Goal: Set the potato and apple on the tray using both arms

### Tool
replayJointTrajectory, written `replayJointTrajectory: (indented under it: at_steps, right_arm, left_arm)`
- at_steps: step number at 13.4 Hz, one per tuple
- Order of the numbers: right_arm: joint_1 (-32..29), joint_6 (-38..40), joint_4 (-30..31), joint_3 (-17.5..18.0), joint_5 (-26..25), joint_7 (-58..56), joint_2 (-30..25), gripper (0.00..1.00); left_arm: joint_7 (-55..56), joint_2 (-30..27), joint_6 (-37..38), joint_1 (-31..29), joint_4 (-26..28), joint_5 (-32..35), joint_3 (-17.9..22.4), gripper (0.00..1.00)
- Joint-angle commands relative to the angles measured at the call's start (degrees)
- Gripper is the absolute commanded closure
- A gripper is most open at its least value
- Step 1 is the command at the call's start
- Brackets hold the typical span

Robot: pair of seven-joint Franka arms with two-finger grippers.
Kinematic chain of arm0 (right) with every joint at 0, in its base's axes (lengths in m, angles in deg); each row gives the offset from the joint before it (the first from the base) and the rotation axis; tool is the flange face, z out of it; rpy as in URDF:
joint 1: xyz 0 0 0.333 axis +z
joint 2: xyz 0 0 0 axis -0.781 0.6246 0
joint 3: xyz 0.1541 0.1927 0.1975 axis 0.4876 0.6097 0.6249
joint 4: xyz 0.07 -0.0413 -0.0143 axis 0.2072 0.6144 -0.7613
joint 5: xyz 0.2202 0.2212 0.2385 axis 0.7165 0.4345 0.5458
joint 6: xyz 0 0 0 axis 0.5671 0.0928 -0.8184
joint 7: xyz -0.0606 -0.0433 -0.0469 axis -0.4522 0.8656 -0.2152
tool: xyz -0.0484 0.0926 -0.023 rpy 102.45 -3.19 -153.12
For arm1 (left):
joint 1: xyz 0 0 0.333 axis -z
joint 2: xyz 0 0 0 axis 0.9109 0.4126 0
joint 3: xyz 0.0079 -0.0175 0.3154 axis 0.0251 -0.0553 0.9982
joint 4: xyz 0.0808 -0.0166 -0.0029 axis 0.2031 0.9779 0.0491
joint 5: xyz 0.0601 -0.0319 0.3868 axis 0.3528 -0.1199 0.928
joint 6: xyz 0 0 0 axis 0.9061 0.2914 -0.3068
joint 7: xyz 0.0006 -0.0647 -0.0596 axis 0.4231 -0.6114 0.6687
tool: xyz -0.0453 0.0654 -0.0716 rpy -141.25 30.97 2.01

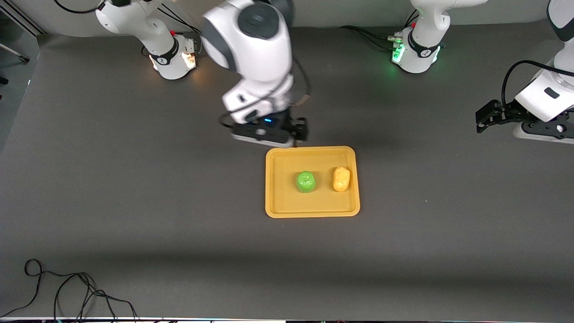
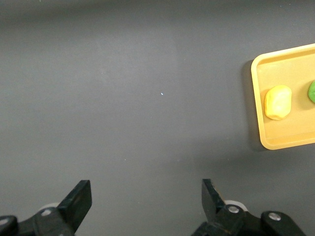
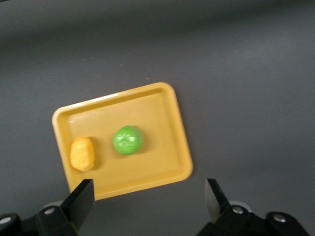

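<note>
The orange-yellow tray [image 1: 280,197] lies mid-table. The green apple [image 1: 306,181] sits on it near the middle. The yellow-orange potato [image 1: 341,179] lies on it beside the apple, toward the left arm's end. My right gripper [image 1: 287,139] is open and empty, up over the tray's edge nearest the robot bases. Its wrist view [image 3: 147,196] shows the tray [image 3: 157,118], apple [image 3: 128,140] and potato [image 3: 82,154] below. My left gripper [image 1: 480,120] is open and empty, over bare table at the left arm's end. Its wrist view [image 2: 145,196] shows the tray [image 2: 261,132], potato [image 2: 278,102] and a sliver of apple [image 2: 312,92].
The table is a dark grey mat. The arm bases [image 1: 172,56] [image 1: 417,51] stand along the edge farthest from the front camera. Loose black cables [image 1: 67,291] lie at the near corner at the right arm's end.
</note>
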Motion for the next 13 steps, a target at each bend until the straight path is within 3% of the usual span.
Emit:
replayJointTrajectory:
  at_steps: [1, 3, 7, 10, 13]
  right_arm:
    - [-8.72, -0.28, 15.69, 1.14, -0.64, -10.92, -13.77, 0.0]
    - [-17.24, -0.46, 23.87, 3.59, -0.55, -19.0, -21.16, 0.0]
    - [-39.21, -0.2, 30.22, 11.85, -0.47, -37.01, -27.87, 0.0]
    - [-49.42, -0.2, 31.11, 12.13, 0.24, -49.59, -28.76, 0.0]
    - [-51.04, -0.11, 31.2, 10.39, 1.2, -53.49, -28.67, 0.0]
  left_arm:
    - [-0.87, 1.1, 1.04, -0.13, -1.79, -0.04, -0.05, 0.01]
    - [-0.87, 1.1, 1.04, -0.13, -1.79, 0.05, 0.03, 0.01]
    - [-0.95, 2.94, 1.13, -0.13, -4.06, -0.04, -0.05, 0.01]
    - [-0.87, 3.03, 2.09, -0.13, -4.77, 0.05, 0.03, 0.01]
    - [-0.95, 3.03, 2.71, -0.13, -5.04, -0.04, -0.05, 0.01]
